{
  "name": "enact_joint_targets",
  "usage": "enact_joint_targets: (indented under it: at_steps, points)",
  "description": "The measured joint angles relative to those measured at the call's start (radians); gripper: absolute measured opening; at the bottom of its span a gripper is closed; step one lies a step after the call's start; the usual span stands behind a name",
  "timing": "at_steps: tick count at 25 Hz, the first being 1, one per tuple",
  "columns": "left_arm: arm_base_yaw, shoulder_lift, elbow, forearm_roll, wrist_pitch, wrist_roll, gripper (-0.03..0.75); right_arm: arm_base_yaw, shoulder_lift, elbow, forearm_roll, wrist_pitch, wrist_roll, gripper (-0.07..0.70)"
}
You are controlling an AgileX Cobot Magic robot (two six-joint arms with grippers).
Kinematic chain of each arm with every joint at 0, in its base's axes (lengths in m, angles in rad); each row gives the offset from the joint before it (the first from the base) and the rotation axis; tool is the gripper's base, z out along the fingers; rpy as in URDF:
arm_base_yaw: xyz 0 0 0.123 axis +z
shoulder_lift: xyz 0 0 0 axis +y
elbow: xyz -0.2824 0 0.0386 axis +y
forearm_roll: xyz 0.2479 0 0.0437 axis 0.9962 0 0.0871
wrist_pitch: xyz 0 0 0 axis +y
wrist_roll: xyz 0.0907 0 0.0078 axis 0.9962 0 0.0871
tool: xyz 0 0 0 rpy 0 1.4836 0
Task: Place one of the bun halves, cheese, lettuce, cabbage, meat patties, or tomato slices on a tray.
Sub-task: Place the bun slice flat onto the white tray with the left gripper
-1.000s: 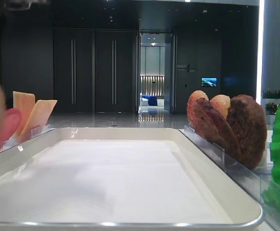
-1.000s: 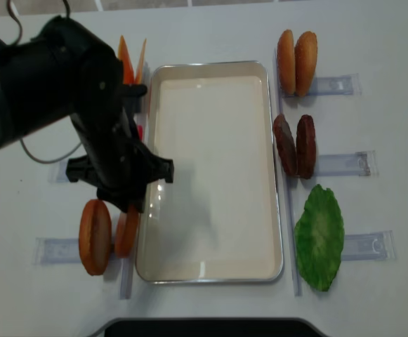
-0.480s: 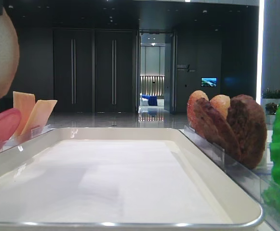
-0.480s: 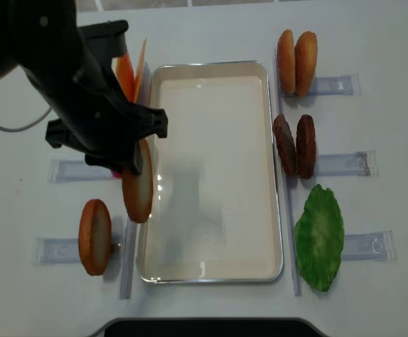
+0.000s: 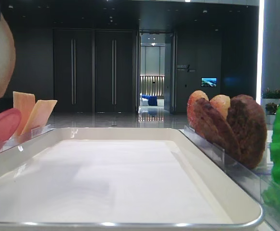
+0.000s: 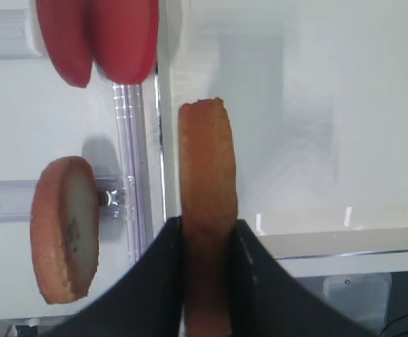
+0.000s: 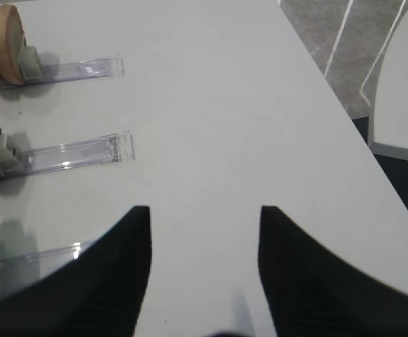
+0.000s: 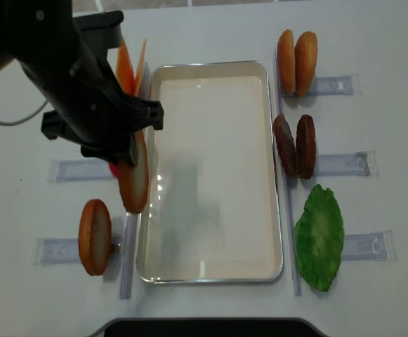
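**Bun half transfer to tray**

Currently the left gripper (image 6: 207, 242) is clamped on the bun half (image 8: 134, 181) (held on edge), at the tray (image 8: 277, 210) rim's 9 o'clock. Carry it toward 3 o'clock, lower, lay flat, then release.

glossy-rimmed tray (image 8: 277, 210), clear plastic holders (image 7: 77, 151), rough patties (image 8: 295, 145)

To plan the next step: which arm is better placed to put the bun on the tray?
The left. Its gripper already holds the bun at the tray's left rim; the right gripper is open and empty, away from the food.
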Motion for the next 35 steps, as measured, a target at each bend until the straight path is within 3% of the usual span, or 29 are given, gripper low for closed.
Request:
enact_joint_targets:
  at_steps: [9, 16, 21, 23, 28, 35]
  points:
    - [0.116, 0.111, -0.011, -0.051, -0.109, 0.124, 0.130, 0.000, 0.000, 0.000, 0.000, 0.000, 0.000, 0.340]
    - [0.121, 0.175, -0.127, -0.093, -0.125, 0.169, 0.130, 0.000, 0.000, 0.000, 0.000, 0.000, 0.000, 0.340]
    - [0.121, 0.181, -0.140, -0.101, -0.130, 0.186, 0.129, 0.000, 0.000, 0.000, 0.000, 0.000, 0.000, 0.340]
    - [0.121, 0.182, -0.140, -0.140, -0.156, 0.246, 0.129, 0.000, 0.000, 0.000, 0.000, 0.000, 0.000, 0.340]
    - [0.122, 0.185, -0.132, -0.350, -0.289, 0.368, 0.129, 0.000, 0.000, 0.000, 0.000, 0.000, 0.000, 0.340]
    - [0.122, 0.251, -0.132, -0.438, -0.310, 0.429, 0.129, 0.000, 0.000, 0.000, 0.000, 0.000, 0.000, 0.340]
